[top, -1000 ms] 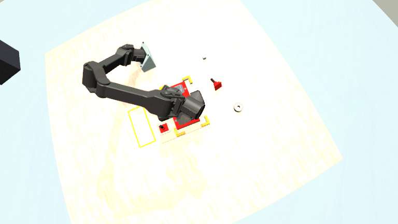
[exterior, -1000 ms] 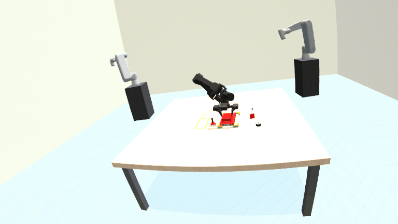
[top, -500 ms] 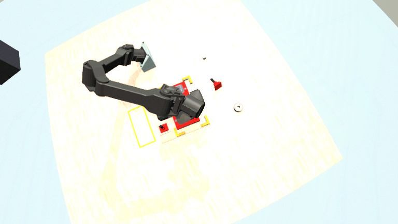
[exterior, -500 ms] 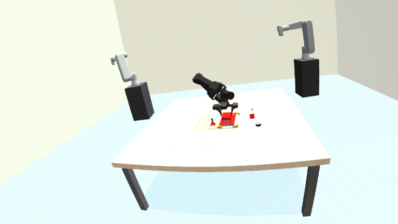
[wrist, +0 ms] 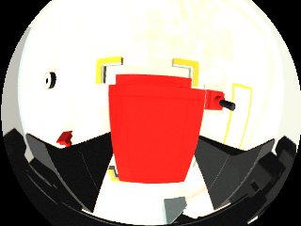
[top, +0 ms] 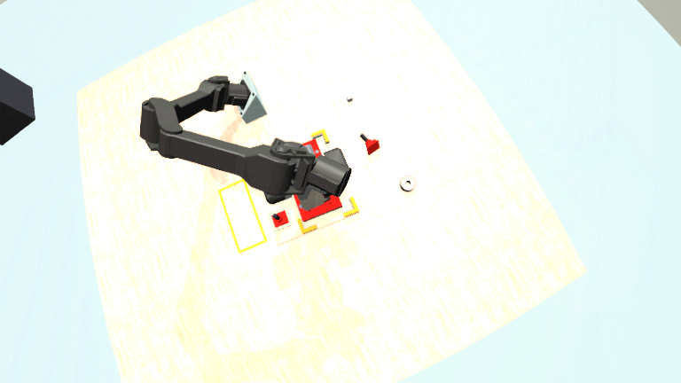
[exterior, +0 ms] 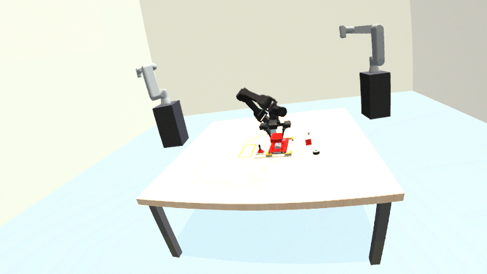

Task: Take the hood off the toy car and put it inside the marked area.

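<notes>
The red hood (exterior: 276, 137) (wrist: 155, 127) is raised off the toy car. My gripper (exterior: 276, 134) (wrist: 154, 137) is shut on the hood, with one finger at each side. In the top view the arm hides most of the hood. The red car body (top: 321, 211) (exterior: 283, 146) sits below it between yellow corner brackets, with its grey inside partly showing. The marked area, a yellow outlined rectangle (top: 229, 221) (exterior: 243, 157) (wrist: 242, 86), lies beside the car, and the hood is not over it.
A red block with a black peg (top: 282, 220) (exterior: 260, 151) (wrist: 213, 100) stands between car and marked area. On the car's other side are a second red piece (top: 372, 146) (exterior: 308, 142) (wrist: 64, 137), a wheel (top: 403, 185) (exterior: 316, 152) and a tiny piece (top: 349, 99).
</notes>
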You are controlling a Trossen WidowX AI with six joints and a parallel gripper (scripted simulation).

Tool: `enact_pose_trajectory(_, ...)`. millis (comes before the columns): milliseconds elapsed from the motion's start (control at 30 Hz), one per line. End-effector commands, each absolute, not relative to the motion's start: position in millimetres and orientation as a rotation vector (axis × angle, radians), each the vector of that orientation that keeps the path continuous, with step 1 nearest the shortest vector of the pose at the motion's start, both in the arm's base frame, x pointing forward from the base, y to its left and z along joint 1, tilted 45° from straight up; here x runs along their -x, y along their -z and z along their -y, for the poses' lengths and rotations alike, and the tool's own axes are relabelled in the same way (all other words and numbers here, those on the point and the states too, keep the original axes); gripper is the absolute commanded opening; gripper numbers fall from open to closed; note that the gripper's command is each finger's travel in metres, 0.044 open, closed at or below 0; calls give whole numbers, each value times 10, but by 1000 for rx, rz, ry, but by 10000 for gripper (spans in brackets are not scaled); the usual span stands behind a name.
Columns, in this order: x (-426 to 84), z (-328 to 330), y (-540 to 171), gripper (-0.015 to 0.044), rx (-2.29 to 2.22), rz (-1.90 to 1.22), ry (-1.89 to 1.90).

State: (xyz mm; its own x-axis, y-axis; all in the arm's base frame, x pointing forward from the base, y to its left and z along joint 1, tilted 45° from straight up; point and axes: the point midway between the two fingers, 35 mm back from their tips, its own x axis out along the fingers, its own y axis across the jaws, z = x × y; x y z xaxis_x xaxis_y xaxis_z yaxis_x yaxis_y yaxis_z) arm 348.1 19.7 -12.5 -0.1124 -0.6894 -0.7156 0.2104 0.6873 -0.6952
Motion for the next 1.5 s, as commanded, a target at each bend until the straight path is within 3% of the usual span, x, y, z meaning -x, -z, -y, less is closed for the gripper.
enact_pose_trajectory(0,-3509,-333,-12,0,404,-1495,799)
enact_pose_trajectory(700,-3385,314,-679,0,406,-1499,785)
enact_pose_trajectory(1467,-2872,1033,-1472,0,414,-1497,806)
